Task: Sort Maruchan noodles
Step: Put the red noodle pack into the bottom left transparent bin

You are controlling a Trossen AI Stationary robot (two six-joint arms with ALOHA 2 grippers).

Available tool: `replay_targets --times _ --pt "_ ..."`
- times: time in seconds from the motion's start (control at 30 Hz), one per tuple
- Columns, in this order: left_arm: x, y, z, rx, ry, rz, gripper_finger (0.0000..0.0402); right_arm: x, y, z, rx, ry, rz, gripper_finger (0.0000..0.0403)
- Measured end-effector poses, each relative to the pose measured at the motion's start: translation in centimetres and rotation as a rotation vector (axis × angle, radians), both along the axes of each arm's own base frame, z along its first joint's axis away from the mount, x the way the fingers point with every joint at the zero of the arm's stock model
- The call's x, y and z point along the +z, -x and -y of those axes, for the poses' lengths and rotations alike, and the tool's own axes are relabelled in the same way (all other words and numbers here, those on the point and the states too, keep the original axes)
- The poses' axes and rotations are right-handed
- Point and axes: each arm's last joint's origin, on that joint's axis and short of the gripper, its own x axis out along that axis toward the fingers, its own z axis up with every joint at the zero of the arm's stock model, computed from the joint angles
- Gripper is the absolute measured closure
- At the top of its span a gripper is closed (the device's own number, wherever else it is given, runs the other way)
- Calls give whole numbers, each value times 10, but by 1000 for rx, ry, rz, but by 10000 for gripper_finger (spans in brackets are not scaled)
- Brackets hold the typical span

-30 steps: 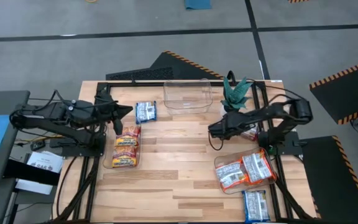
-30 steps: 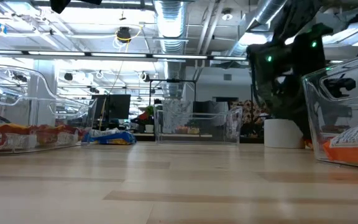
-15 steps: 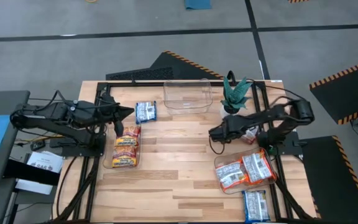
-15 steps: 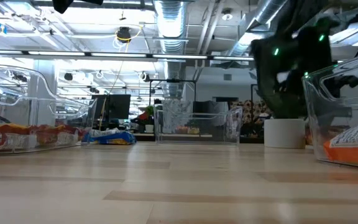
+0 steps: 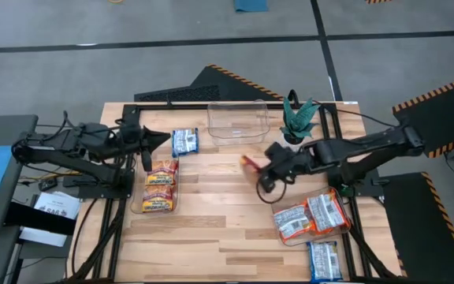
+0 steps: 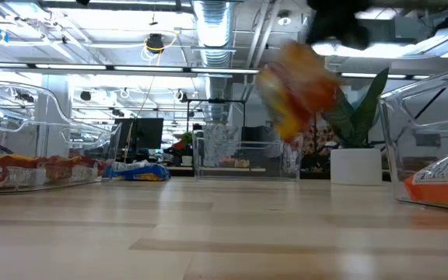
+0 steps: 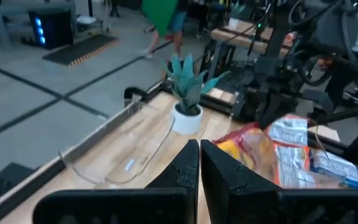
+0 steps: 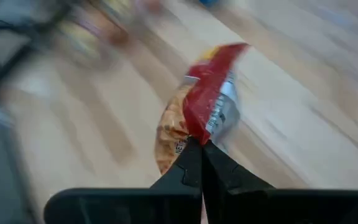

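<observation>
A red-and-yellow noodle packet (image 8: pixel 201 121) hangs off the bench, pinched at one edge by the right gripper (image 5: pixel 268 170) above the middle of the bench, nearer its far edge; the left gripper (image 5: pixel 150 142), fingers pressed together on nothing, hovers by the left edge; just beside it a blue packet (image 5: pixel 184 142) lies on the wood; a clear bin (image 5: pixel 138 207) of red-orange packets (image 5: pixel 159 188) sits by the left edge; orange-and-white packets (image 5: pixel 310 215) fill a bin near the right front corner; a potted plant (image 5: pixel 298 118) stands at the far edge.

Red-and-yellow plastic noodle packet (image 6: pixel 298 87) was motion-blurred, print unreadable. Blue-and-white flat packet (image 5: pixel 324 261) was cut off by the high view's bottom edge.
</observation>
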Motion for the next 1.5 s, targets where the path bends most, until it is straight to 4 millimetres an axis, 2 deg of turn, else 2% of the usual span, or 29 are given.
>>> replay_targets --times 0.2,0.37,0.5,0.63,0.8,0.97,1.2,1.37,1.5 --pt "6 -1 0 -2 -35 46 401 7 -61 8 145 66 322 386" --pt "14 -1 -1 25 -64 113 401 -4 -118 20 205 59 545 386" --pt "28 1 -1 47 -113 234 401 -10 -160 28 236 12 715 386" --pt "41 4 -2 62 -152 344 401 -13 -199 31 285 -35 824 386" --pt "46 6 -2 69 -169 392 401 -20 -241 37 308 -57 861 386" --pt "47 6 -2 64 -158 402 401 -33 -270 45 280 -82 883 386" --pt "47 5 -2 62 -150 405 401 -65 -296 53 217 -206 864 379" --pt "47 5 -2 62 -150 405 401 -85 -309 56 169 -335 852 347" --pt "46 5 -2 61 -151 397 401 -91 -316 63 167 -380 863 310"
